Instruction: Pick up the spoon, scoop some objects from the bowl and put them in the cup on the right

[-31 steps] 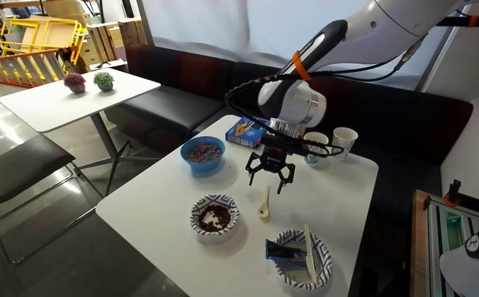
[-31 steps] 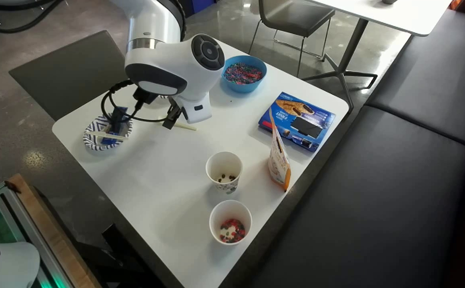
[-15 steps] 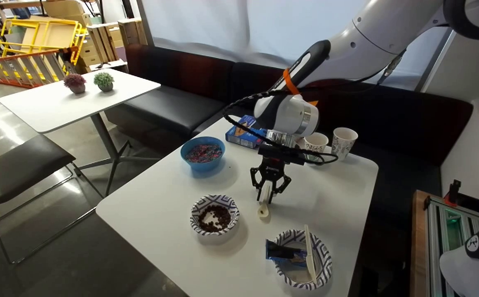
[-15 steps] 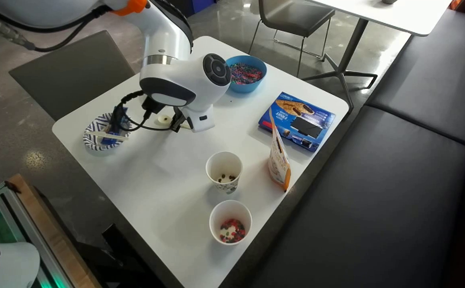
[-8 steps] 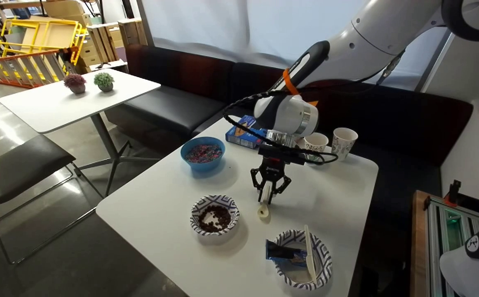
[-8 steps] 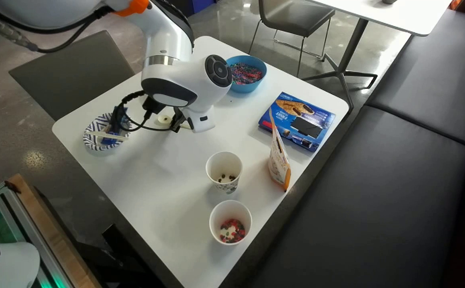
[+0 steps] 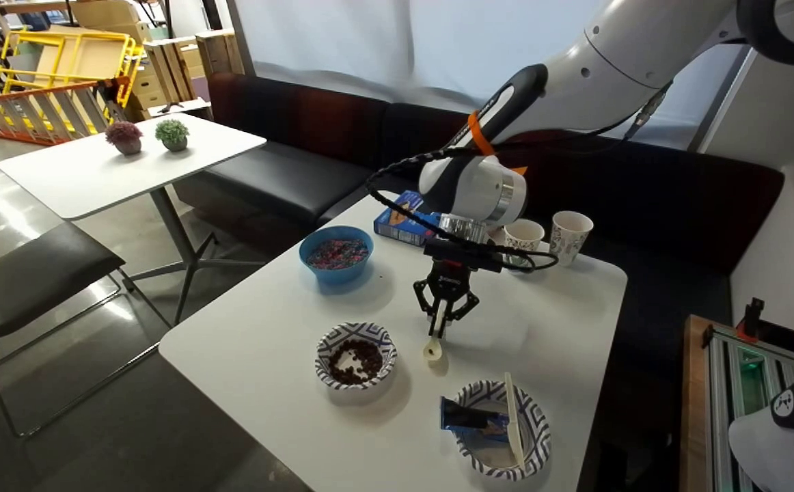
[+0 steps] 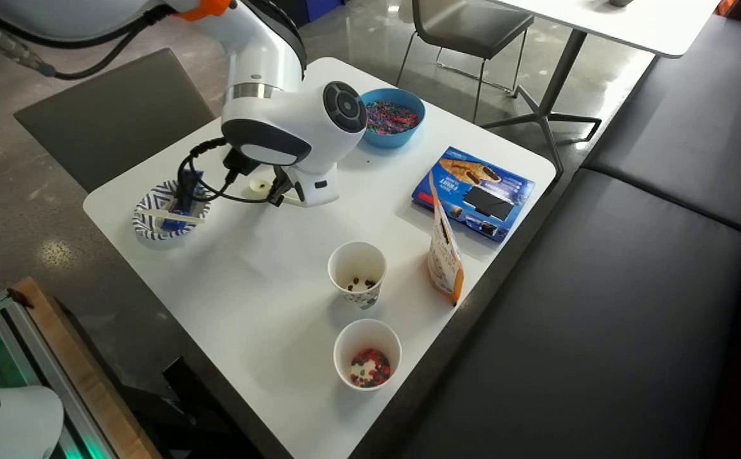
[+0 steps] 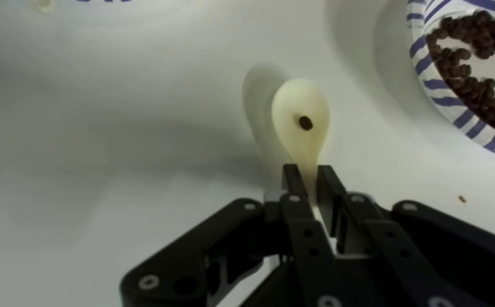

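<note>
Spoon (image 9: pixel 305 145): while the fingers (image 9: pixel 332 182) clamp its handle, its pale cream scoop (image 9: pixel 298 98) juts out ahead of them above or on the worktop (image 7: pixel 260 328) — which of the two cannot be told.
Fingers: drawn together on the spoon, one to either side of its handle, just behind the scoop.
Scoop: holds a single dark brown piece (image 9: pixel 306 123); its shadow falls on the worktop just beside it.
Striped bowl (image 7: pixel 359 331): upright on the worktop, beside the spoon and apart from it, white with dark blue bands.
Brown pieces (image 9: pixel 484 36): heaped in a ring inside the striped bowl, a pale patch of its floor showing in the middle.
Crumbs (image 9: pixel 462 199): specks lying on the worktop near the striped bowl, seen in the wrist view.
Cup (image 7: pixel 570 242): upright, well apart from the spoon, with dark markings outside and red and dark bits (image 8: pixel 380 361) on its floor.
Second cup (image 8: pixel 356 260): upright near the first, patterned outside too, with a few dark specks (image 8: pixel 370 284) at the bottom.
Striped plate (image 7: pixel 539 432): on the worktop, carrying a pale utensil (image 7: pixel 514 425) and a blue packet (image 7: pixel 475 419) that juts past the rim.
Blue bowl (image 7: pixel 335 275): upright, holding small multicoloured grains (image 7: pixel 337 254) — it shows in both exterior views.
Blue box (image 8: pixel 488 201): flat on the worktop near its edge, an orange-and-white pouch (image 8: pixel 444 260) standing near it.
</note>
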Controlling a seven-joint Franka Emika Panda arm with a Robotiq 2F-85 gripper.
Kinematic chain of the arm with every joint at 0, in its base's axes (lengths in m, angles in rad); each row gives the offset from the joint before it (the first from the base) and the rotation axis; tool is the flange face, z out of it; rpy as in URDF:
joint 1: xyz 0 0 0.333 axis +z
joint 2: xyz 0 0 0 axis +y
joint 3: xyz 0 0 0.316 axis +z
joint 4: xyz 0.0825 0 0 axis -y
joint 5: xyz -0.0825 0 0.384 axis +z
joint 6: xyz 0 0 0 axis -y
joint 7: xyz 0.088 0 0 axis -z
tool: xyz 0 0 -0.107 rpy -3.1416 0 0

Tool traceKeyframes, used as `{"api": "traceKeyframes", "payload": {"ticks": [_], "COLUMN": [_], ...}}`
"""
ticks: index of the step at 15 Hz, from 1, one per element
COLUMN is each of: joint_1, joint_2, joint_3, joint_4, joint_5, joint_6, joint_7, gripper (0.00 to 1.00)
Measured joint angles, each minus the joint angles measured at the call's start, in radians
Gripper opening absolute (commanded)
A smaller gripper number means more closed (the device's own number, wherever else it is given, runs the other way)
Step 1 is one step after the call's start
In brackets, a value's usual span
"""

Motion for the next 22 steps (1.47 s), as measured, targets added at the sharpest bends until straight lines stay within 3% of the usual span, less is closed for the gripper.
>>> {"api": "traceKeyframes", "payload": {"ticks": [8,13,18,22], "joint_1": [0.074,0.158,0.233,0.258], "joint_2": [-0.183,-0.216,-0.194,-0.165], "joint_3": [0.003,0.034,0.044,0.034], "joint_4": [-0.047,-0.052,-0.076,-0.101], "joint_5": [-0.001,-0.047,-0.172,-0.272], "joint_6": [0.075,0.298,0.555,0.692], "joint_7": [0.093,0.117,0.192,0.251], "gripper": [0.04,0.04,0.04,0.04]}}
